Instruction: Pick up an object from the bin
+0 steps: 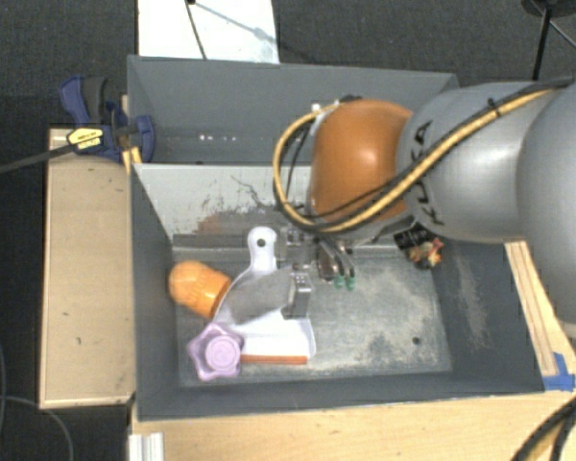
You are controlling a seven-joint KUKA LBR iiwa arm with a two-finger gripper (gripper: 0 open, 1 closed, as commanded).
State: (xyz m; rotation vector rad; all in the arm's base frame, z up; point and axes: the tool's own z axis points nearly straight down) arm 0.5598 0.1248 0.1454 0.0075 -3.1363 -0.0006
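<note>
1. Hanging low over the middle of the bin (394, 325), the gripper (302, 281) is sitting right over a white plastic scoop (269, 329), close to where the scoop's handle meets its pan. The arm's orange cover (360, 157) is hiding most of the wrist.
2. I cannot tell whether the gripper is spread or clamped, because its tip is blending into the scoop beneath. Nothing is visibly being gripped.
3. The scoop is lying flat toward the front left with its handle pointing at the back wall. Its raised rim is probably offering the easiest edge to pinch.
4. A purple flower-shaped cap (218, 351) is resting against the scoop's front left corner. An orange rounded lump (197, 288) is lying just beside the scoop's left side. Both are crowding that side, which is likely why the gripper is sitting over the scoop's right edge.
5. A small dark and orange thing (420, 250) is lying well apart, by the back right.
6. Judging by this, the pick is not yet made.
</note>
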